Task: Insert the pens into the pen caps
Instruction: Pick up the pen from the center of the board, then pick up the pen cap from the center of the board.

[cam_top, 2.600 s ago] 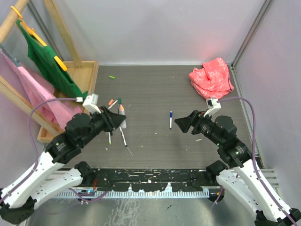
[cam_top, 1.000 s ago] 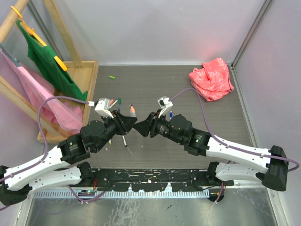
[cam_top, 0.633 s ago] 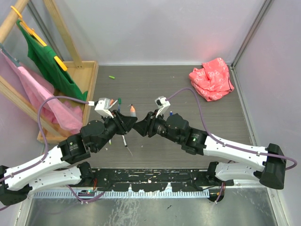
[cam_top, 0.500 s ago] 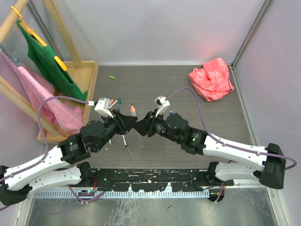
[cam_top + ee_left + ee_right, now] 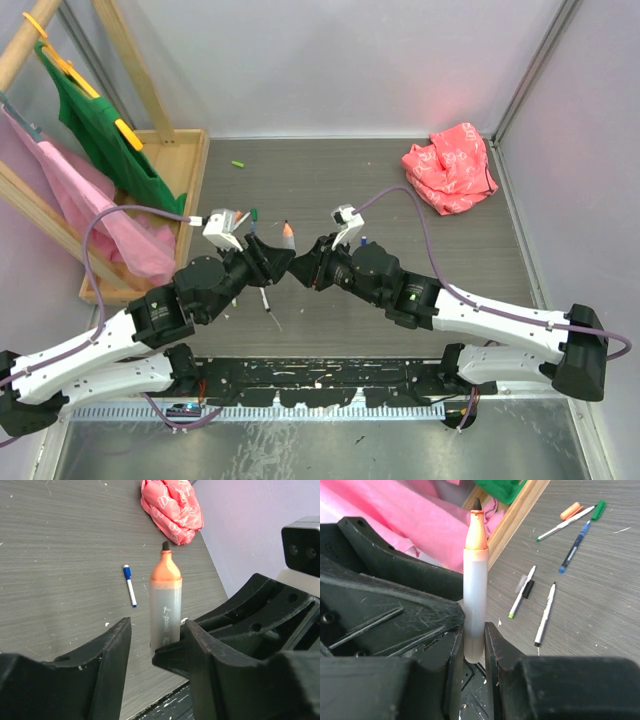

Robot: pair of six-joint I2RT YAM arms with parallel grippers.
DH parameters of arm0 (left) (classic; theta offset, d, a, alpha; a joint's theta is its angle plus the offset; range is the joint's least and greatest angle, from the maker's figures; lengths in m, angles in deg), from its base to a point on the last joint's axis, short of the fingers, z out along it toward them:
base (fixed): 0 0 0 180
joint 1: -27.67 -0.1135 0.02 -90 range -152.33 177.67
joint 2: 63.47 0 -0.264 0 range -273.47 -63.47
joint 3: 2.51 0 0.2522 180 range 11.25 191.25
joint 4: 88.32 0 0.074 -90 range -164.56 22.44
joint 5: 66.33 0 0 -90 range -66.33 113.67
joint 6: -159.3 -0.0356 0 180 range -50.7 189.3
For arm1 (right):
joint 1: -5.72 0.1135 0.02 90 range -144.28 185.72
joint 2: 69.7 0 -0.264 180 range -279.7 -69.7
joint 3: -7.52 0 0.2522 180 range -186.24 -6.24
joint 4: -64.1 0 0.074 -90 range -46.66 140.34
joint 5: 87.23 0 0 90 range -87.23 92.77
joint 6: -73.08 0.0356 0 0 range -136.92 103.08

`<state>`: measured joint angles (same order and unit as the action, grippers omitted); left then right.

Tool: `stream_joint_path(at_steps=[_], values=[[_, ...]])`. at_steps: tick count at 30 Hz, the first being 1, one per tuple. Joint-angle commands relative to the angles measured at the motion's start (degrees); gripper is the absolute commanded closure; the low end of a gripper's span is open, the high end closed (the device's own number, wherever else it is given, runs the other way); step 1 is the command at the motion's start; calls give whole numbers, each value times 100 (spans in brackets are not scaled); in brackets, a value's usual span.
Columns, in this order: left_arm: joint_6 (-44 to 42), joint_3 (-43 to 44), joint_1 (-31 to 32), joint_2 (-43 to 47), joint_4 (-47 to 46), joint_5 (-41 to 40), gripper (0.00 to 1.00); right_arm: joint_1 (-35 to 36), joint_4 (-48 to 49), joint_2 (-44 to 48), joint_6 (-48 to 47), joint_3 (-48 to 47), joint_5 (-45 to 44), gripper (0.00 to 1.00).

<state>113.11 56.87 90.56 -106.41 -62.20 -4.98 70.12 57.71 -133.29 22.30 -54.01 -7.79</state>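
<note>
An orange-tipped marker pen (image 5: 288, 232) with a grey barrel stands upright above the table, between both grippers. My right gripper (image 5: 473, 635) is shut on the lower barrel of this pen (image 5: 475, 580). My left gripper (image 5: 156, 630) is open around the same pen (image 5: 165, 605), its jaws apart with a gap on the left side. Several other pens lie on the table: a white one (image 5: 546, 614), one with a black band (image 5: 524, 591), a blue one (image 5: 575, 547) and a green-capped one (image 5: 570, 520). An orange cap (image 5: 571, 511) lies beside them. A green cap (image 5: 238, 163) lies far back.
A small blue-capped pen (image 5: 129, 585) lies right of centre. A crumpled red cloth (image 5: 450, 165) sits at the back right. A wooden rack (image 5: 130, 70) with green and pink fabric stands at the left on a wooden base (image 5: 190, 150).
The right gripper has closed on the orange marker's barrel and the left gripper's jaws have opened off it. The left arm has stayed nearly in place; the right arm has moved in toward the middle.
</note>
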Motion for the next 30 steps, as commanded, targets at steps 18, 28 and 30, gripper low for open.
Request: stream_joint_path(at_steps=[18,28,30], values=[[-1447,573,-2571,-424,1135,1102,30,-15,-1177,1853,803,1261,-1162,100],[-1468,1016,-3813,-1988,1462,1541,42,-15,-1843,2585,805,1529,-1065,100],[-1558,1247,-3971,-2384,1569,1576,43,-15,-1947,2670,782,1533,-1018,100]])
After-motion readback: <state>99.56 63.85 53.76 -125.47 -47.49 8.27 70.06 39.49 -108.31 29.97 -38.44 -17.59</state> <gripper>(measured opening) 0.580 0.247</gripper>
